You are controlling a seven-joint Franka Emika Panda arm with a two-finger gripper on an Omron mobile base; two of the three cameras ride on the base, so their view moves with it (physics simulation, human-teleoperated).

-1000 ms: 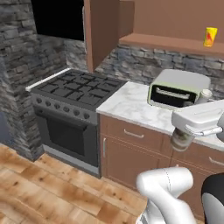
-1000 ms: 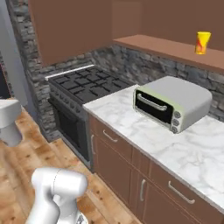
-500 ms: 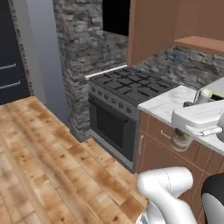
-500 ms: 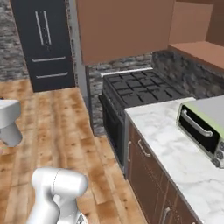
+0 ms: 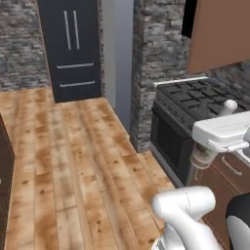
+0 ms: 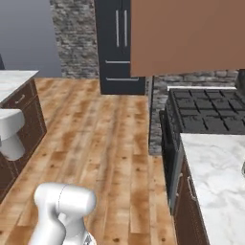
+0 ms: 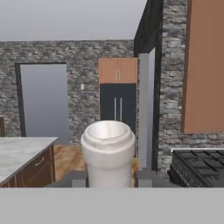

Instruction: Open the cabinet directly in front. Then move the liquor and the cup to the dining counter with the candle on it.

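Home kitchen: black gas stove set against stone walls, dark tall fridge at far end, marble counter, wood plank floor.

The floor is warm wooden planking with a soft sheen and knotty grain; the walls are rough grey stacked stone, matt; the tall fridge at the far end is dark, smooth and faintly glossy, with slim metal bar handles; the stove on the right is black matt metal with a pale steel rail; the counter near it is polished white marble with grey veins; the cabinet door above is smooth flat brown wood; the cup between the fingers looks pale, smooth and slightly glossy.
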